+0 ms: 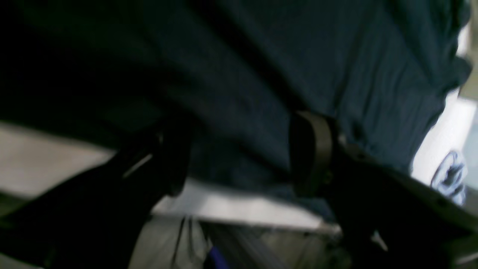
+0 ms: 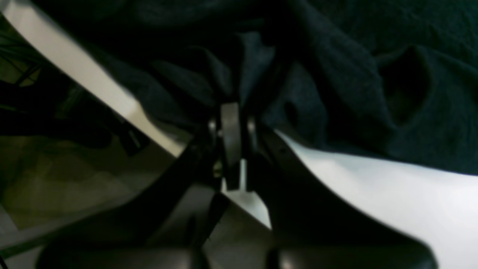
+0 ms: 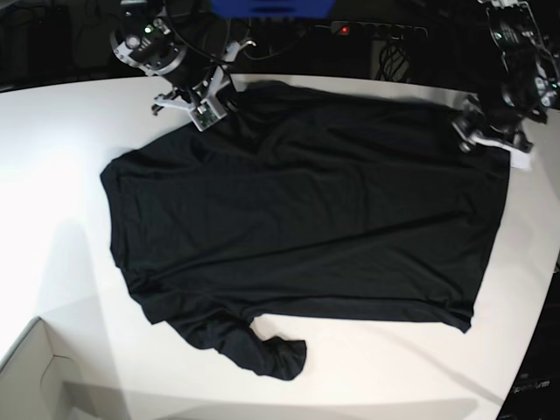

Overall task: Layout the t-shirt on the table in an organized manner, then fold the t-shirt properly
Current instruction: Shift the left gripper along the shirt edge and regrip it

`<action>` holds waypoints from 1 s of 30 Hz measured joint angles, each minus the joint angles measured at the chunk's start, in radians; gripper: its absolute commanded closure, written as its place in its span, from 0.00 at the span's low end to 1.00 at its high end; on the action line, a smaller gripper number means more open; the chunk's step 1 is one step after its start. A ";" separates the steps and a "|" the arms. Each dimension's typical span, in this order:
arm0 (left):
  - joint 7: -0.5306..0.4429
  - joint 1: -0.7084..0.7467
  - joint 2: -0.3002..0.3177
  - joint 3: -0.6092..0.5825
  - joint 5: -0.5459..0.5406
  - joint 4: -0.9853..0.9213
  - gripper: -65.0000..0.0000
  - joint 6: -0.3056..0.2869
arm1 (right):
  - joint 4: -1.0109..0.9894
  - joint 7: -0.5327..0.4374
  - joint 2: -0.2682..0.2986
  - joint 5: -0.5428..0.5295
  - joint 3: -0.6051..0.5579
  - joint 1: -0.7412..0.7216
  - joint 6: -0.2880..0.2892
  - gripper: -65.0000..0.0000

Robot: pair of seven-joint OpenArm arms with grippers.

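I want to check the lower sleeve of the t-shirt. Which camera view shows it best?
The base view: the bunched lower sleeve lies in full sight on the white table. The left wrist view shows only blurred dark t-shirt cloth; the right wrist view shows wrinkled cloth at the table edge.

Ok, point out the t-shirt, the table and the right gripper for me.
t-shirt (image 3: 306, 210), base view, middle of the torso panel.
table (image 3: 52, 131), base view, bare white surface beside the sleeve.
right gripper (image 2: 231, 108), right wrist view, between the closed fingertips pinching bunched fabric.
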State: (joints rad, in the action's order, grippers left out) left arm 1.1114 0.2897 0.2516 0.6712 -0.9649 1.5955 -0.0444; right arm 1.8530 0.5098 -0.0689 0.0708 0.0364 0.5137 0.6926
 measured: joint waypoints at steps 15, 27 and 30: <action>0.007 -0.043 0.011 0.272 0.033 -0.012 0.38 0.011 | 0.000 -0.001 0.000 0.000 0.000 0.009 0.000 1.00; -0.002 -0.072 -0.001 0.295 0.197 -0.071 0.38 0.010 | 0.000 0.000 0.000 0.000 0.000 0.011 0.000 1.00; -0.003 -0.077 -0.002 0.295 0.188 -0.099 0.38 0.007 | 0.000 -0.001 0.000 0.000 0.000 0.011 0.000 1.00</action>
State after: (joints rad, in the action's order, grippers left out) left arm 1.1080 0.2123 0.2501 0.9661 -0.7773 1.4963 -0.0372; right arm 1.8530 0.5087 -0.0692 0.0704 0.0364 0.5247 0.6922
